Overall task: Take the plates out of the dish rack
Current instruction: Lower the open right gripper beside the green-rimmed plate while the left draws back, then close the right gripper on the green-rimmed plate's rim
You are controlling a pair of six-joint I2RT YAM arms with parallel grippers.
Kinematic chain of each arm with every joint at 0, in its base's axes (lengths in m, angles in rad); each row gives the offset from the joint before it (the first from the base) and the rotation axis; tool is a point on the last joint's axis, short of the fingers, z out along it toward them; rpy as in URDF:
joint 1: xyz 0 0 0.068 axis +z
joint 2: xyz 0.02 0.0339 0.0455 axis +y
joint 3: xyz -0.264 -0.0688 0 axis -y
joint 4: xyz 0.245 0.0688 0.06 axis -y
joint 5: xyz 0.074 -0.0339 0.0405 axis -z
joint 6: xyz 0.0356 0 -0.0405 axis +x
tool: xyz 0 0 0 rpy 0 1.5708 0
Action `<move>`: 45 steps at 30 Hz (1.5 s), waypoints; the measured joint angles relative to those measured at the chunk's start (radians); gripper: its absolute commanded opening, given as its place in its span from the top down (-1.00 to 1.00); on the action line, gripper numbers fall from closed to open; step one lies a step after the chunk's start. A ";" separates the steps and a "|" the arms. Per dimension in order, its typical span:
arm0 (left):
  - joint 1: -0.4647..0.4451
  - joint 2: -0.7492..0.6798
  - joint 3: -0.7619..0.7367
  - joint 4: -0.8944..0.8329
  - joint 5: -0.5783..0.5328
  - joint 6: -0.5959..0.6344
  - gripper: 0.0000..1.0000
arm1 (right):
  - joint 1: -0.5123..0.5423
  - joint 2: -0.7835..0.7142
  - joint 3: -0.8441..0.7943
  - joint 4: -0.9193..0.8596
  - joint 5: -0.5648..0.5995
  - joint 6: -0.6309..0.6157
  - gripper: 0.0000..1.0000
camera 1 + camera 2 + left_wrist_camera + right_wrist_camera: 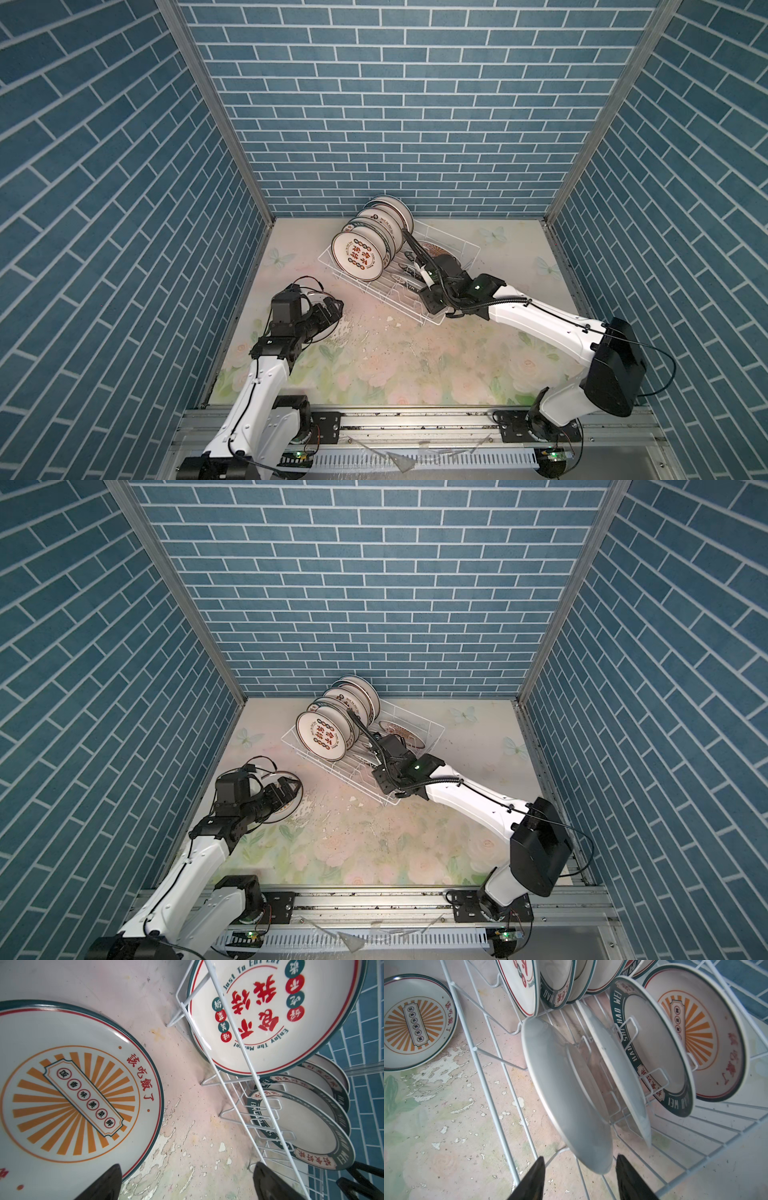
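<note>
The white wire dish rack (457,245) (428,725) stands at the back of the table. Several plates stand on edge in it, the nearest printed with red characters (358,257) (259,1007). My right gripper (580,1159) is open inside the rack. Its fingertips sit either side of the lower rim of a plate showing its plain white back (566,1088), with gaps on both sides. Behind that stand a green-rimmed plate (654,1053) and an orange sunburst plate (699,1032). Another sunburst plate (62,1095) (415,1022) lies flat on the table at the left. My left gripper (336,305) (188,1178) is wide open and empty at its edge.
The table has a worn floral mat with a peeling patch (353,328) between the flat plate and the rack. Blue brick walls (395,124) close in the back and both sides. An aluminium rail (415,419) carrying both arm bases runs along the front.
</note>
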 measured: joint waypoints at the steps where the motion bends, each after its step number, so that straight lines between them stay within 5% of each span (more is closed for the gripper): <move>1: -0.020 0.002 0.000 0.000 -0.011 0.001 -0.99 | 0.001 0.015 0.010 0.000 0.000 -0.002 -0.09; 16: -0.089 -0.026 -0.036 -0.017 -0.110 0.007 -0.99 | 0.002 0.179 0.099 0.031 0.063 -0.064 0.12; 29: -0.089 -0.071 -0.038 -0.060 -0.161 0.013 -0.99 | -0.003 0.228 0.118 0.076 0.184 -0.163 0.79; 45: -0.089 -0.114 -0.059 -0.044 -0.180 -0.010 -0.99 | 0.045 0.235 0.117 0.097 0.246 -0.234 1.00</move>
